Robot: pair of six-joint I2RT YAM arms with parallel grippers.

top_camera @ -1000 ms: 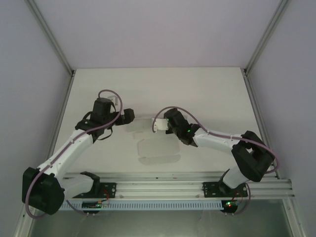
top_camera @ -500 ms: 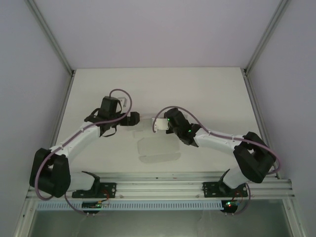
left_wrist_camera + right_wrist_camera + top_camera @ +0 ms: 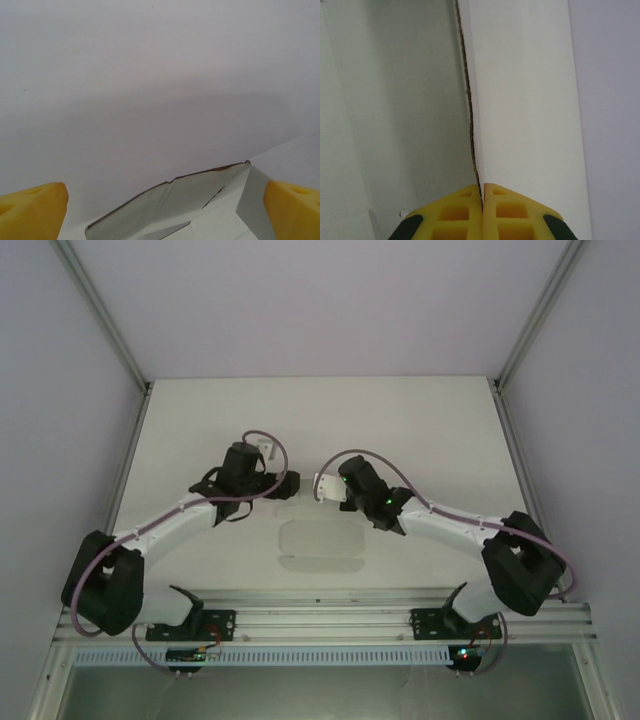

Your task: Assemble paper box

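The paper box is held above the middle of the table, between the two grippers. One thin card wall of the paper box is pinched at its edge by the right gripper, whose yellow fingertips are pressed together on it. In the top view the right gripper is seen at the right side of the box. The left gripper is placed just left of the box, with its jaws spread wide. In the left wrist view the creased open end of the box is seen between the parted yellow fingers; whether it is touched by them cannot be told. Nearer the arm bases than the rest of the box, its open lid is faintly outlined against the table.
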